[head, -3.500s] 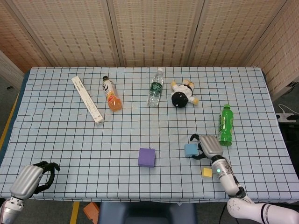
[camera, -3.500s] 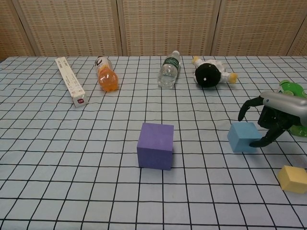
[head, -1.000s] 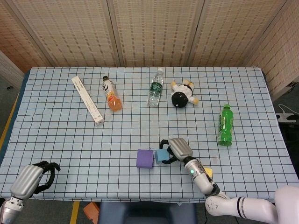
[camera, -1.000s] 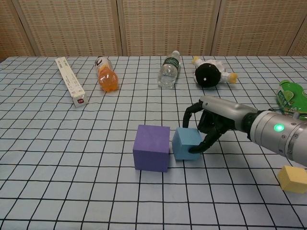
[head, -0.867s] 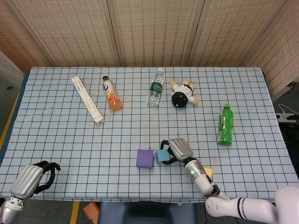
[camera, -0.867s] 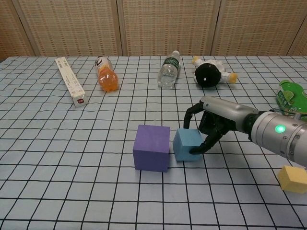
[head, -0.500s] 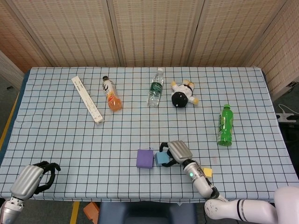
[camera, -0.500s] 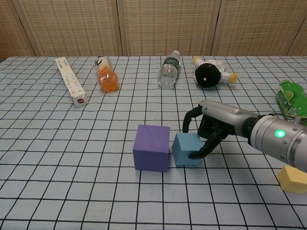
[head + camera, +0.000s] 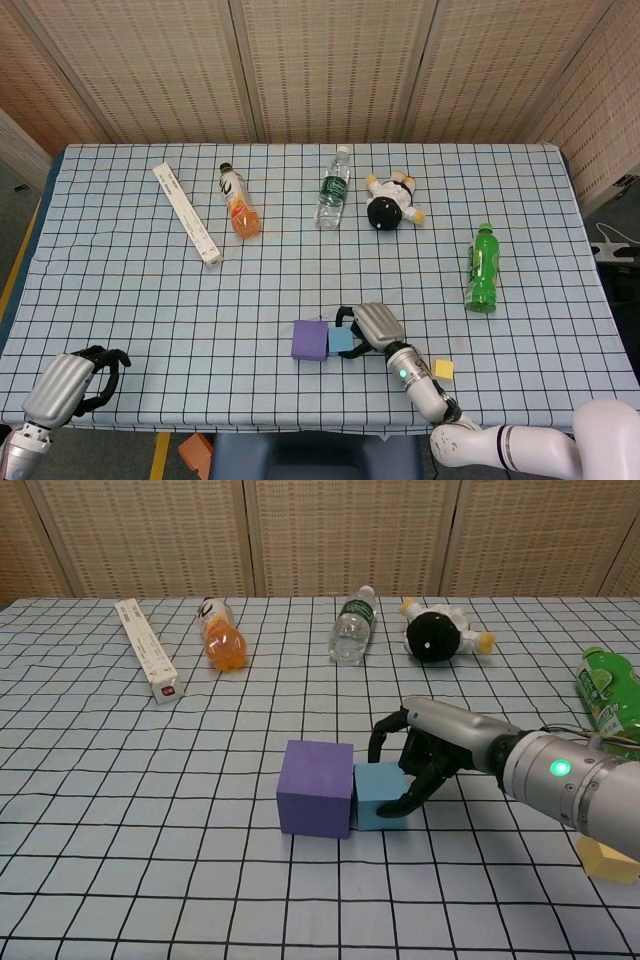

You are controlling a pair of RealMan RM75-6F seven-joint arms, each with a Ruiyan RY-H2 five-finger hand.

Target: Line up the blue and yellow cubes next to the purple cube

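Bright, even light; soft shadows, sharp focus.

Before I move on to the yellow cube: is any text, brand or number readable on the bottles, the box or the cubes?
Nothing reads clearly in either view.
Long white box: dark print along its side and a small red mark on the end, too small to read.
Orange bottle: label marking, blurred.
Clear bottle: dark label, illegible.
Green bottle: label print, too small.
Purple cube, blue cube, yellow cube: no markings visible.

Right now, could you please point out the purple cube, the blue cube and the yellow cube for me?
purple cube [image 9: 316, 790], chest view, front face.
blue cube [image 9: 372, 783], chest view, top face.
yellow cube [image 9: 443, 369], head view, top face.
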